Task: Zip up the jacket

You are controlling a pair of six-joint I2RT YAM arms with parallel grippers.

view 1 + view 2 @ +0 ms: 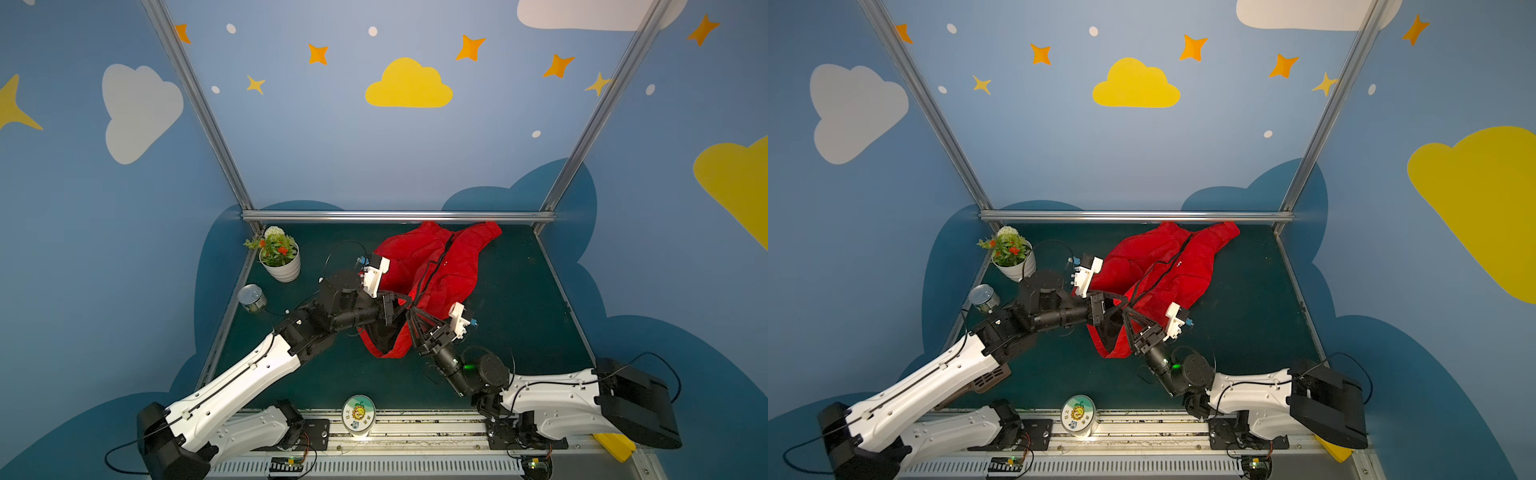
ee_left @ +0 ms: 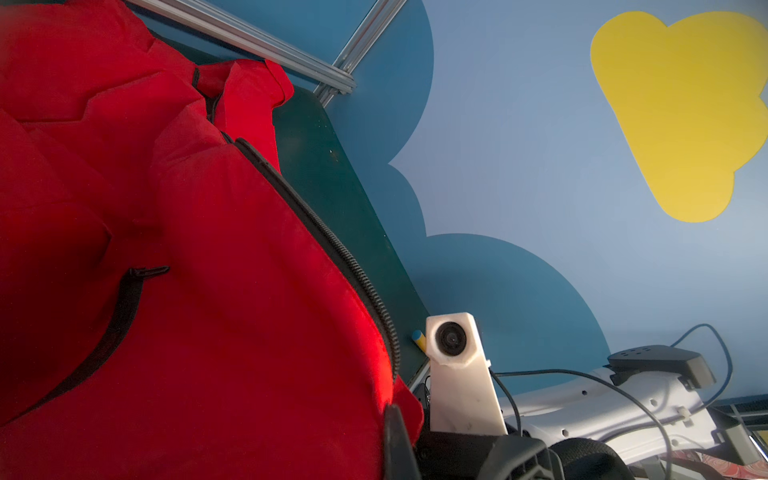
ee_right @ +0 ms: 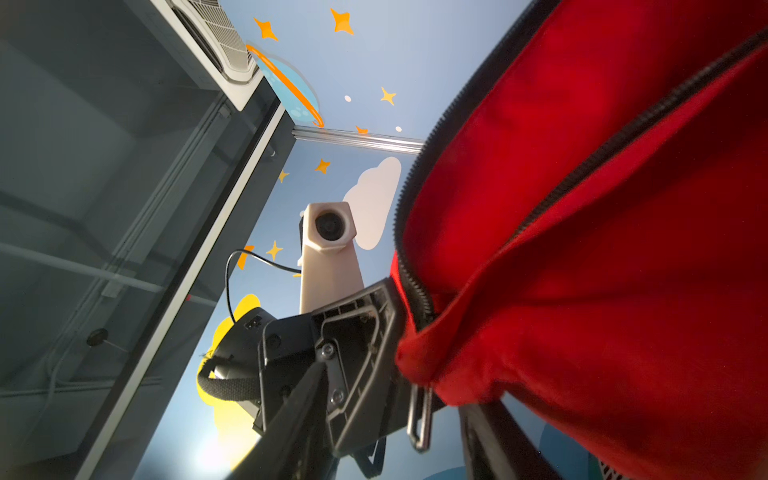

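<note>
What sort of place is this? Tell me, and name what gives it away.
Probably a robot training booth, dressed up like a child's room. A left arm and a right arm stand at a green table, an aluminium frame boxes it in, and the walls carry painted clouds and stars.

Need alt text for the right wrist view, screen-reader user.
A red jacket fills much of the frame, black zipper teeth along its open edge, a metal zipper pull dangling between the spread fingers of the right claw. The left claw, carrying a white camera mount, pinches the jacket's edge nearby, against a blue starry wall.
</note>
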